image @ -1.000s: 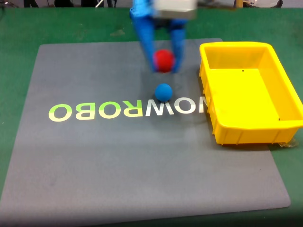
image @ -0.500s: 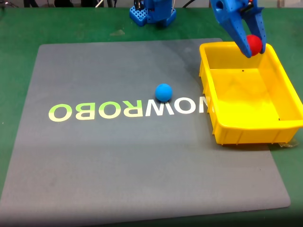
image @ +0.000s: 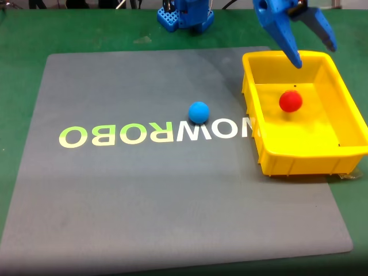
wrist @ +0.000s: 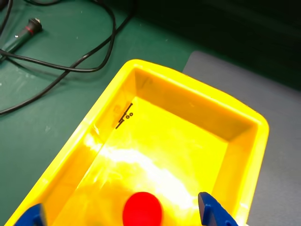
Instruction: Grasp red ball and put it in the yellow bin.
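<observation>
Gripper (image: 313,54) spread wide, empty, hung over far rim of yellow bin (image: 260,144). Red ball (image: 290,101) loose inside bin, below jaws; seen between fingertips in wrist view (wrist: 142,209). Risk judged: bounce off hard floor, over low wall. Blue ball (image: 199,112) sat outside on mat (image: 115,195)

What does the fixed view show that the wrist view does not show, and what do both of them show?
Fixed view alone: the blue ball on the grey mat beside the lettering, and the blue arm base at the far edge of the mat.

Wrist view alone: black cables lying on the green table outside the bin.

Both: the yellow bin with the red ball inside it, free of the fingers, and the open hand above the bin.
</observation>
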Tool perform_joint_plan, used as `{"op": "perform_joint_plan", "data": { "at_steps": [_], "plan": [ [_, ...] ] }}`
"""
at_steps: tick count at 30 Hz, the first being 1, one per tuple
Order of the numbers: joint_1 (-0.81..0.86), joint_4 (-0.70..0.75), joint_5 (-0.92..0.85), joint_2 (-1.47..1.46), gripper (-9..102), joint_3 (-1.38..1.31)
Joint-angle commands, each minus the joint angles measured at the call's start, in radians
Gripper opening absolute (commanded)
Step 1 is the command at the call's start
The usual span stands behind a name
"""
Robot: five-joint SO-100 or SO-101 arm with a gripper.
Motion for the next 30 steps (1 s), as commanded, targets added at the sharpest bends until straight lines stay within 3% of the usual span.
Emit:
{"op": "perform_joint_plan", "data": {
  "at_steps": [1, 7, 13, 16, 20, 24, 30],
  "plan": [
    [0.023, -0.012, -0.003, 0.107, 38, 0.018],
    [0.089, 0.109, -0.058, 0.43, 34, 0.307],
    [0.273, 0.149, -0.218, 1.043, 12, 0.996],
    [0.368, 0.336, -0.268, 1.358, 0, 1.212],
    [0.393, 0.589, -0.212, 1.529, 0, 1.276],
    [0.408, 0.739, -0.184, 1.64, 0, 1.342],
    [0.403, 0.787, -0.133, 1.644, 0, 1.407]
  ]
}}
